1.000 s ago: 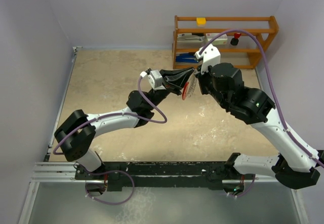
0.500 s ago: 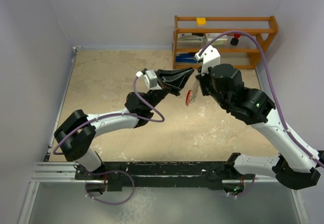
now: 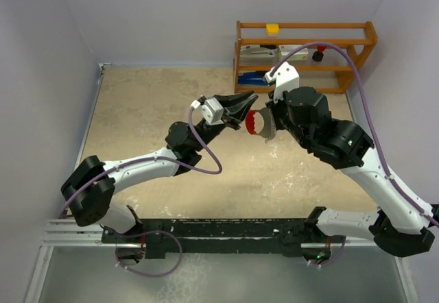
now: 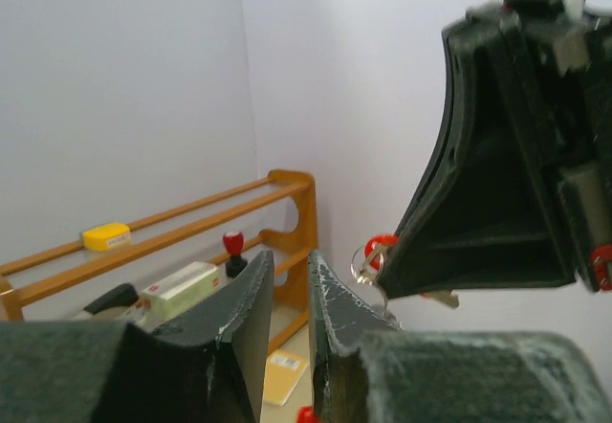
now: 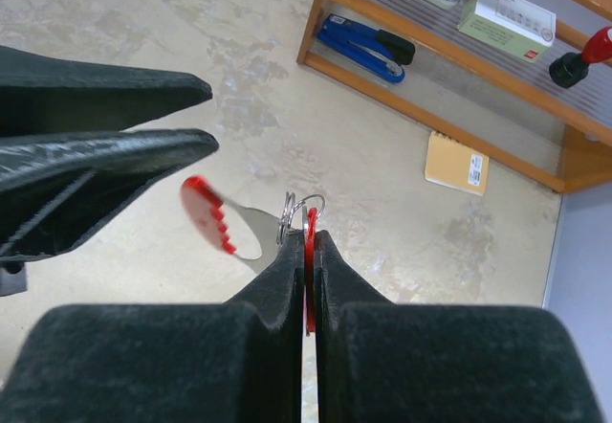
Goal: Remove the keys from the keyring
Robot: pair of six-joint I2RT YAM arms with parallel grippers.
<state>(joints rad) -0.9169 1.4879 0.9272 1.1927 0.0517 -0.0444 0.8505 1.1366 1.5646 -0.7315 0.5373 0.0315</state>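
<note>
My right gripper (image 5: 308, 236) is shut on a thin red key head (image 5: 309, 251), seen edge-on between its fingers. Silvery rings (image 5: 298, 211) stick out at the fingertips. The red-and-white crescent fob of the keyring (image 5: 218, 217) hangs from the rings, swung out to the left and blurred; in the top view it (image 3: 259, 123) sits just left of the right gripper (image 3: 269, 118). My left gripper (image 3: 247, 99) is slightly open and empty, close to the upper left of the fob. In the left wrist view its jaws (image 4: 292, 294) stand a narrow gap apart, beside the ring (image 4: 366, 265).
A wooden rack (image 3: 305, 56) stands at the back right with a yellow block, boxes, a blue stapler (image 5: 363, 42) and a red-topped knob (image 3: 317, 55). A tan notepad (image 5: 457, 165) lies on the table below it. Walls close in on three sides.
The left gripper has stayed near the ring and the left arm has shifted. The fob, hanging down before, has swung up to the left. The right gripper has held its place.
</note>
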